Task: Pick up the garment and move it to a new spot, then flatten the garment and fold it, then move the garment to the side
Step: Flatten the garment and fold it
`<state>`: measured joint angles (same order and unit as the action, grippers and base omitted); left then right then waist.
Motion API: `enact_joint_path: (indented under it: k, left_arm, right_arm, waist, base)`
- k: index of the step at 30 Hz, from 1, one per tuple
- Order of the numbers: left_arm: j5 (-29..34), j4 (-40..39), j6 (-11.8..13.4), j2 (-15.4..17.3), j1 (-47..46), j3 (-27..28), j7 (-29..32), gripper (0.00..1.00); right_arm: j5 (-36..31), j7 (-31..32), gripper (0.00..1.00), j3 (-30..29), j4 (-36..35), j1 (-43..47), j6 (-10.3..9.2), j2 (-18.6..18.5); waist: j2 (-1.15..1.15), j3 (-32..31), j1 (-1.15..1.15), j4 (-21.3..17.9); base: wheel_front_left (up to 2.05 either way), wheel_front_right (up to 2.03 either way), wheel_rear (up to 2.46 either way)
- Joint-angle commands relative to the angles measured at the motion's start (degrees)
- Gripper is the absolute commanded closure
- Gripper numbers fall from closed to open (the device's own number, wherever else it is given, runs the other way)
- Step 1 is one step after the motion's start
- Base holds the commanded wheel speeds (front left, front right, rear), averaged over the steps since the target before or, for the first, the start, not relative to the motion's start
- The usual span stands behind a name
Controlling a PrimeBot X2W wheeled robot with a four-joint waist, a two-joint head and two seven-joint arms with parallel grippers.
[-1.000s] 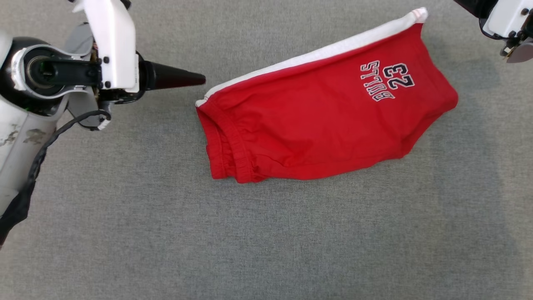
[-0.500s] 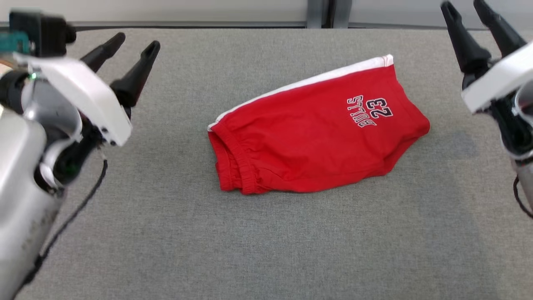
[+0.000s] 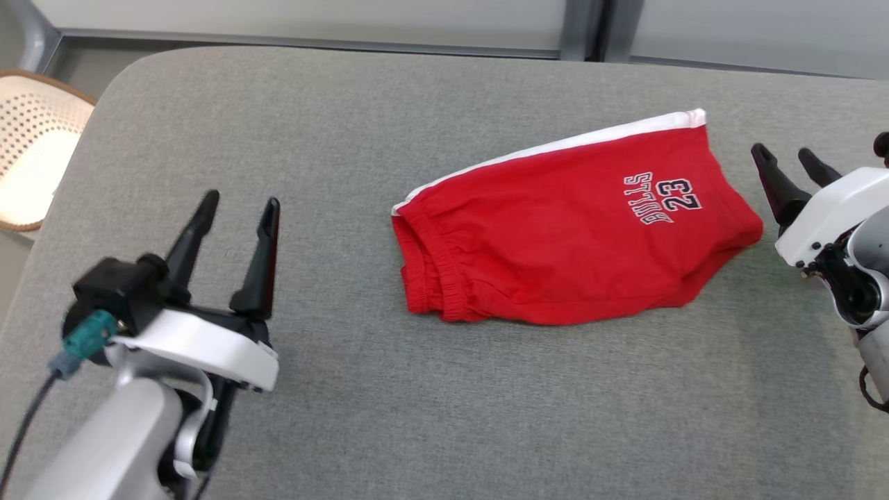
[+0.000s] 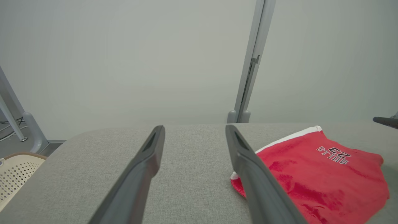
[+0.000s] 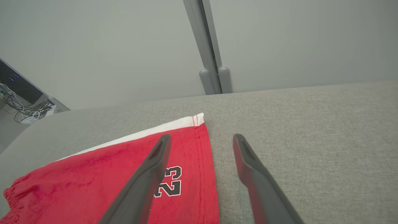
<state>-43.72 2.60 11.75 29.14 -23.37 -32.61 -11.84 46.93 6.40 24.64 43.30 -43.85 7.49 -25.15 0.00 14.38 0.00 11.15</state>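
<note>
one garment (image 3: 555,229) beside right claw (image 3: 781,150)

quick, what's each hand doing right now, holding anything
Left hand: open, empty, apart from the folded red fabric shorts.
Right hand: open, empty, close beside the shorts.

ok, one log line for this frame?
shorts: folded, on table | left gripper: open, empty | right gripper: open, empty, near shorts

Illumination is bright, even and diffuse. In the head view the red shorts (image 3: 555,236) cast a faint, soft shadow on the grey padded surface (image 3: 486,403) toward 5 o'clock. In both wrist views the gripper fingers (image 4: 136,180) blur toward 6 o'clock, and the wall post (image 4: 252,62) leans.
</note>
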Motion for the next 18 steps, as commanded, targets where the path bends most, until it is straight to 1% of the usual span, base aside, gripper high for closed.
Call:
enact_joint_path:
  k: [1, 5, 8, 11, 14, 16, 18]
  left_arm:
    - [-1.0, -0.4, 0.6, -1.4, 2.0, 0.4, -1.1, 0.0]
    - [-1.4, -0.5, 1.0, -4.0, 4.7, 0.8, -2.3, 0.0]
    - [-1.0, 0.3, 0.5, -5.7, 5.8, 0.5, -2.9, 0.0]
    - [1.2, 1.7, 0.3, -6.3, 5.8, -0.3, -3.0, 0.0]
    - [2.1, 2.4, 0.5, -7.2, 5.9, -0.5, -3.2, 0.0]
    - [2.6, 2.8, 0.2, -7.8, 6.2, -0.4, -3.2, 0.0]
    - [2.8, 3.1, -0.1, -8.5, 6.4, -0.3, -3.3, 0.0]
  right_arm:
    - [1.1, 2.6, 0.0, 0.4, 2.3, -1.4, 0.0, -0.4]
    - [5.0, 10.2, 0.0, -0.5, 8.5, -3.3, 0.0, -0.4]
    - [8.7, 16.7, 0.0, -1.7, 12.3, -4.6, 0.0, -0.1]
    - [12.4, 23.0, 0.0, -2.4, 14.4, -4.3, 0.0, 0.8]
    - [13.8, 24.4, 0.0, -2.8, 14.3, -4.3, 0.0, 0.8]
    - [14.9, 25.0, 0.0, -2.8, 14.0, -3.9, -0.01, 1.0]
    - [15.5, 24.1, 0.0, -3.0, 13.8, -3.8, -0.01, 1.1]
  waist:
    - [0.0, 1.3, 0.0, 1.5]
    - [0.0, 2.6, 0.0, 3.6]
    - [0.0, 3.1, 0.0, 5.4]
    - [0.0, 3.1, 0.0, 7.0]
    - [0.0, 3.0, 0.0, 8.0]
    - [0.0, 2.9, 0.0, 8.9]
    - [0.0, 3.0, 0.0, 9.7]
  base:
    - [0.0, 0.0, 0.0]
    - [0.0, 0.0, 0.0]
    - [0.0, 0.0, 0.0]
    - [0.0, 0.0, 0.0]
    - [0.0, 0.0, 0.0]
    - [0.0, 0.0, 0.0]
    - [0.0, 0.0, 0.0]
